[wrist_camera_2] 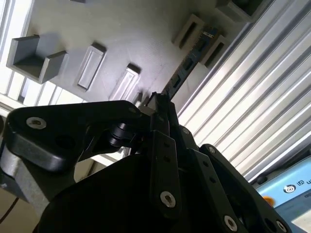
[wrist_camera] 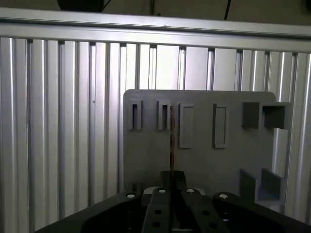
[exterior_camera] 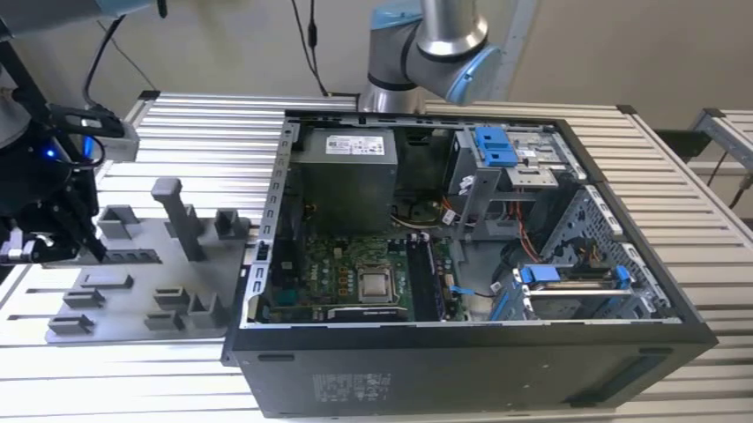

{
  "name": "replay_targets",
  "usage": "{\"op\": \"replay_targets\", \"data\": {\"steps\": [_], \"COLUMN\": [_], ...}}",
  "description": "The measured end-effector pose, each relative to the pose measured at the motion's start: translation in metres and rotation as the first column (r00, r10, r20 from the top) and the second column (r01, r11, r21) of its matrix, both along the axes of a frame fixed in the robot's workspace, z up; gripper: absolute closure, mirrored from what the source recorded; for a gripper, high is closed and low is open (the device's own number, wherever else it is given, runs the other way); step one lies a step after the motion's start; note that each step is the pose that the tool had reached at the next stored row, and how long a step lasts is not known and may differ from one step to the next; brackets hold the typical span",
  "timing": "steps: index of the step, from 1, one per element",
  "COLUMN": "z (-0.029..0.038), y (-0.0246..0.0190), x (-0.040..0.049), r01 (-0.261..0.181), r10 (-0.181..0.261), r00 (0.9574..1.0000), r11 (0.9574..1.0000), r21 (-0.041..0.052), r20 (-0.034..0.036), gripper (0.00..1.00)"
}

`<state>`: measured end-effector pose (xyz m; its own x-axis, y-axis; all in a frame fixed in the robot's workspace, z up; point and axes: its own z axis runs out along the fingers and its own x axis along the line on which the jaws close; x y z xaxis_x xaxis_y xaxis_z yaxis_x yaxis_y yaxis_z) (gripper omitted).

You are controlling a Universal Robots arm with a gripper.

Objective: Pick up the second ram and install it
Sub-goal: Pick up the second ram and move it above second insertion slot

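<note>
The second ram (wrist_camera_2: 187, 60) is a thin dark stick held on edge above the grey tray (wrist_camera_2: 146, 29). In the first wrist view I see it edge-on as a narrow line (wrist_camera: 171, 138) running across the tray (wrist_camera: 204, 165). My gripper (wrist_camera_2: 159, 103) is shut on the middle of the stick, one finger on each flat side. In the exterior view the gripper (exterior_camera: 85, 249) sits at the tray's (exterior_camera: 130, 295) left edge, with the ram (exterior_camera: 132, 256) a dark strip beside it.
An open computer case (exterior_camera: 471, 352) lies at the exterior view's right of the tray, its motherboard memory slots (exterior_camera: 429, 273) beside the processor socket (exterior_camera: 376, 284). Upright grey posts (exterior_camera: 171, 207) rise from the tray. Ribbed aluminium table (wrist_camera: 63, 121) surrounds everything.
</note>
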<state>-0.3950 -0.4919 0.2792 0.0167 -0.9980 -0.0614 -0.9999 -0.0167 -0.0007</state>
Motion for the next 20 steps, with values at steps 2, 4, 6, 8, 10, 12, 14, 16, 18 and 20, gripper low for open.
{"op": "replay_targets", "data": {"steps": [2, 4, 6, 8, 10, 12, 14, 16, 18, 20], "z": [0.0021, 0.0043, 0.0065, 0.0088, 0.0111, 0.0132, 0.0154, 0.0175, 0.0193, 0.0211], "y": [0.0, 0.0, 0.0, 0.0, 0.0, 0.0, 0.0, 0.0, 0.0, 0.0], "x": [0.0, 0.0, 0.0, 0.0, 0.0, 0.0, 0.0, 0.0, 0.0, 0.0], "r01": [0.0, 0.0, 0.0, 0.0, 0.0, 0.0, 0.0, 0.0, 0.0, 0.0], "r10": [0.0, 0.0, 0.0, 0.0, 0.0, 0.0, 0.0, 0.0, 0.0, 0.0], "r00": [1.0, 1.0, 1.0, 1.0, 1.0, 1.0, 1.0, 1.0, 1.0, 1.0], "r11": [1.0, 1.0, 1.0, 1.0, 1.0, 1.0, 1.0, 1.0, 1.0, 1.0], "r21": [0.0, 0.0001, 0.0001, 0.0001, 0.0001, 0.0001, 0.0002, 0.0001, 0.0001, 0.0002], "r20": [0.0, 0.0, 0.0, 0.0, 0.0, -0.0001, 0.0001, 0.0, 0.0, 0.0], "gripper": [0.86, 0.86, 0.86, 0.86, 0.86, 0.86, 0.86, 0.86, 0.86, 0.86]}}
